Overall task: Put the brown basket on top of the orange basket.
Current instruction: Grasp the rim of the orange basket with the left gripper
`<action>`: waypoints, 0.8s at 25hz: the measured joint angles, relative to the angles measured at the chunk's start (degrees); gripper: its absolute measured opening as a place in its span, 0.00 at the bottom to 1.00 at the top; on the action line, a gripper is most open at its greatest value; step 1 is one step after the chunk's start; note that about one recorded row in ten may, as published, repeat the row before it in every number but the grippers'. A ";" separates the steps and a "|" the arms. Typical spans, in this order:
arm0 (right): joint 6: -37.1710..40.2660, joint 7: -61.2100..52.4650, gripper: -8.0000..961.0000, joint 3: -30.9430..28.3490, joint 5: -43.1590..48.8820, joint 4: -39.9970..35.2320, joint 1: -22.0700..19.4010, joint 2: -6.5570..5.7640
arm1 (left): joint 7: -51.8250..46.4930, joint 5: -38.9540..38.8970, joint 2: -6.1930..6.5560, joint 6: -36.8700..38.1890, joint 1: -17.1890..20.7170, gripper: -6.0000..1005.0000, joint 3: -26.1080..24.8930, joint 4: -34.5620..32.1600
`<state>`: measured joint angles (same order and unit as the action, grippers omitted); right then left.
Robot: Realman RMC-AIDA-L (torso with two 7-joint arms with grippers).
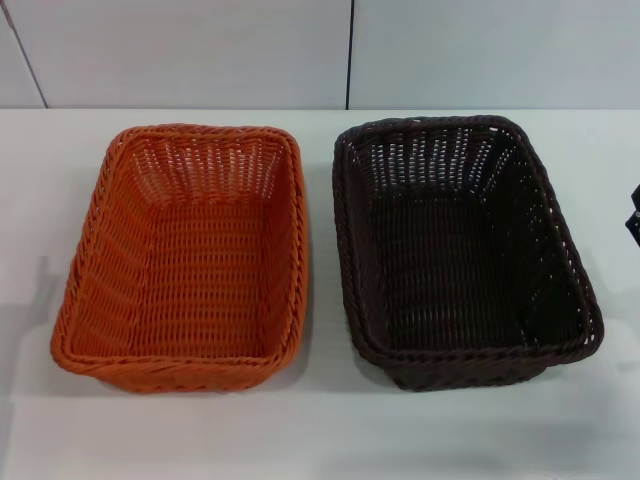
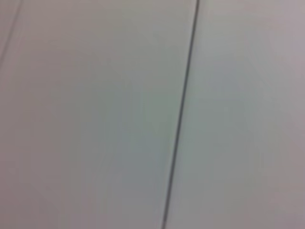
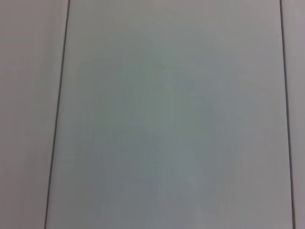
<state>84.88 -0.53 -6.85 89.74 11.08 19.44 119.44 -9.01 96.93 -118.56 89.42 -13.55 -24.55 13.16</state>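
A white table [image 1: 320,430] meets a pale panelled wall. The orange basket [image 1: 185,255] sits at nine o'clock and the brown basket [image 1: 460,250] at three, just apart, both upright and empty, ready for stacking. A dark sliver of the right gripper [image 1: 634,215] shows at the table's three o'clock edge; whether it is released or clenched I cannot tell, and the left is out of sight.

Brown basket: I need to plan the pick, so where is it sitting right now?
In the head view the brown basket stands upright on the white table, on the robot's right, beside the orange basket with a narrow gap between them.
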 joint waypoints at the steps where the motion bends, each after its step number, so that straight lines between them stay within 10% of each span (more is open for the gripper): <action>1: 0.00 0.00 0.86 0.00 0.00 0.00 0.00 0.00 | 0.00 0.00 0.00 0.00 0.00 0.83 0.00 0.00; 20: -0.07 -10.88 0.86 -2.19 -1.35 -2.81 -1.42 -0.35 | -2.59 1.52 0.14 -0.36 -0.88 0.83 15.81 -1.90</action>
<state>84.81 -11.41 -9.04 88.39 8.27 18.01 119.09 -11.59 98.45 -118.42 89.07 -14.43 -8.74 11.27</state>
